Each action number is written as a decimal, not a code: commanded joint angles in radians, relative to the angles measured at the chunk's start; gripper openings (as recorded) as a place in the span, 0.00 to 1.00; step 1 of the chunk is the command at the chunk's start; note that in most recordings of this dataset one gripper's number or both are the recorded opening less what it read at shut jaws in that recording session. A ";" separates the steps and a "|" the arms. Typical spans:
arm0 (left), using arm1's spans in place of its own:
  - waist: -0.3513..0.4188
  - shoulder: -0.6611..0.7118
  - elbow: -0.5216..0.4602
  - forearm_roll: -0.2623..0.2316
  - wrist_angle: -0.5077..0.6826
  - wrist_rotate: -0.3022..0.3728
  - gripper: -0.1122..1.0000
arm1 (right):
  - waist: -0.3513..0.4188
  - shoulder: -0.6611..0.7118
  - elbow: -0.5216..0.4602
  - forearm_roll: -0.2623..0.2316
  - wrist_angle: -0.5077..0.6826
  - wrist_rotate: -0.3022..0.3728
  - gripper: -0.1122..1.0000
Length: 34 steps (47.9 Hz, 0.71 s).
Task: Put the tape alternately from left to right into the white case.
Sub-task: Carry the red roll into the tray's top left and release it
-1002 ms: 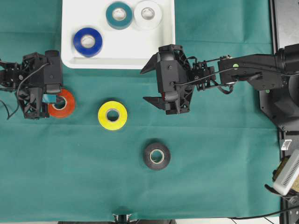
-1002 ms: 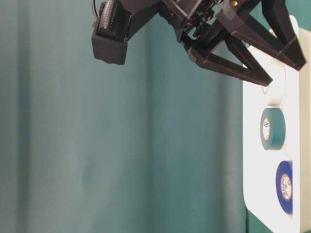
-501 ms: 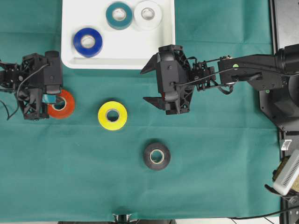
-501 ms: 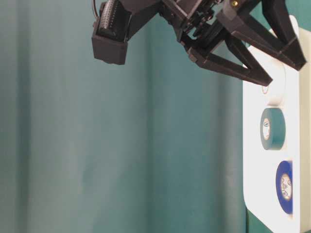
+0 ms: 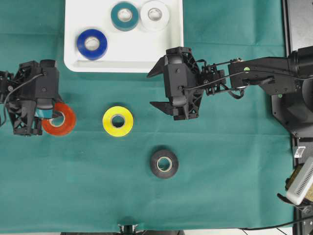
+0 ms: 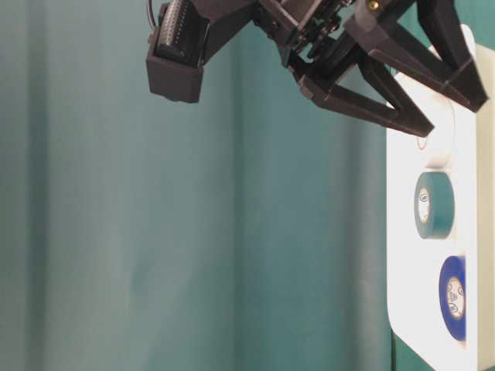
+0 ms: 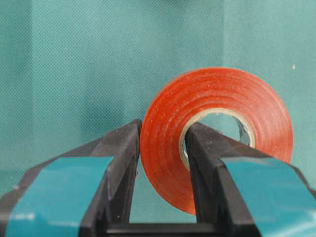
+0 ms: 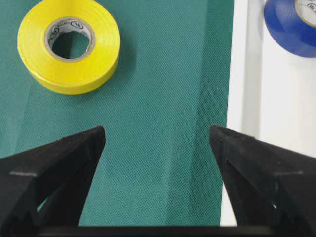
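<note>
Now the left pincer point(image 5: 43, 116) sits lower and further out toward the worktop's left edge in the overhead view than it did a second ago, and the orange tape roll point(image 5: 59, 119) has gone with it, so the roll is being carried rather than nudged. The wrist view settles it: one finger point(image 7: 121, 163) presses on the roll's outer face and the other passes through its core, pinching the wall of the roll between them, with the roll roughly flat and seemingly clear of the green cloth point(image 5: 220, 171).

Meanwhile the right pincer point(image 5: 155, 88) has not stirred; it hangs spread wide and empty just below the white case point(image 5: 146, 54), with the yellow roll point(image 5: 118, 121) off to its left and the black roll point(image 5: 164, 163) below it.

Up and to the right of the left pincer, the case already holds the blue point(image 5: 92, 44), teal point(image 5: 124, 15) and white point(image 5: 154, 15) rolls. My reading is that the fourth roll is secured and its carry to the case comes next.
</note>
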 commanded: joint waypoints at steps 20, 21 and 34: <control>0.104 -0.032 -0.043 0.000 -0.015 0.003 0.34 | 0.002 -0.014 -0.006 0.002 -0.005 0.003 0.82; 0.115 -0.031 -0.046 0.002 -0.015 0.005 0.34 | 0.002 -0.014 -0.005 0.002 -0.003 0.003 0.82; 0.293 -0.012 -0.089 0.003 -0.015 0.006 0.34 | 0.002 -0.014 -0.006 0.002 -0.005 0.003 0.82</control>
